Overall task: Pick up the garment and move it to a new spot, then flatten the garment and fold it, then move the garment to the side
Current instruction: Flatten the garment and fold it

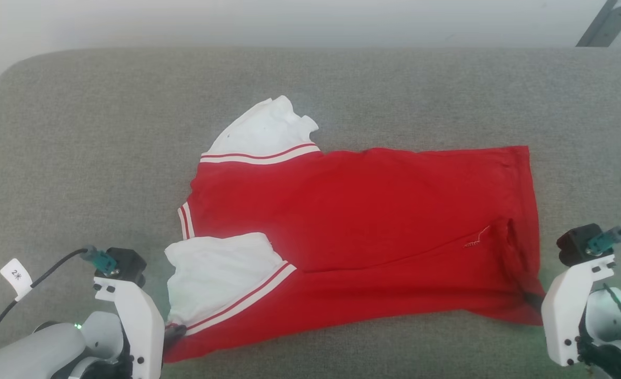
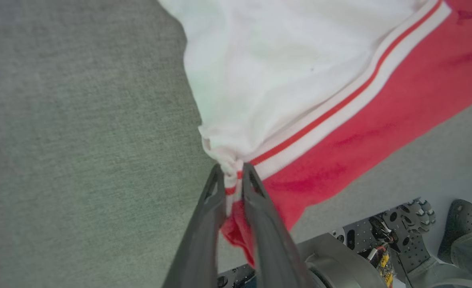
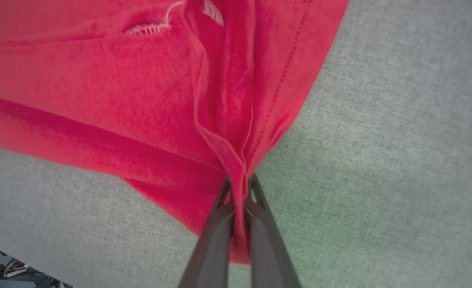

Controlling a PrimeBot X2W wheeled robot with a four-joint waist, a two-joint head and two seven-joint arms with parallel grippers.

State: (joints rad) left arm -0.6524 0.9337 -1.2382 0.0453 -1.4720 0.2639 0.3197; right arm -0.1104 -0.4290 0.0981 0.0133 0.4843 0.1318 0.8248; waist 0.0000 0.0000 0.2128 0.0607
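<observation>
The garment (image 1: 363, 210) is a red shirt lying mostly spread on a grey cushioned surface, its plain red side up. Two white sleeve ends with red-white stripe trim lie at its left. My left gripper (image 1: 176, 331) is at the shirt's near left corner. In the left wrist view my left gripper (image 2: 233, 174) is shut on the striped trim of the garment (image 2: 300, 80), just below the white sleeve. My right gripper (image 1: 534, 301) is at the near right corner. In the right wrist view my right gripper (image 3: 240, 186) is shut on a bunched fold of the garment (image 3: 120, 100) at its hem.
The grey cushion (image 1: 79, 158) spreads wide around the shirt, with its rounded far edge against a pale wall. A white paper tag (image 1: 16, 275) hangs on the left arm's cable. The robot's base (image 2: 380, 244) shows below the cushion's near edge.
</observation>
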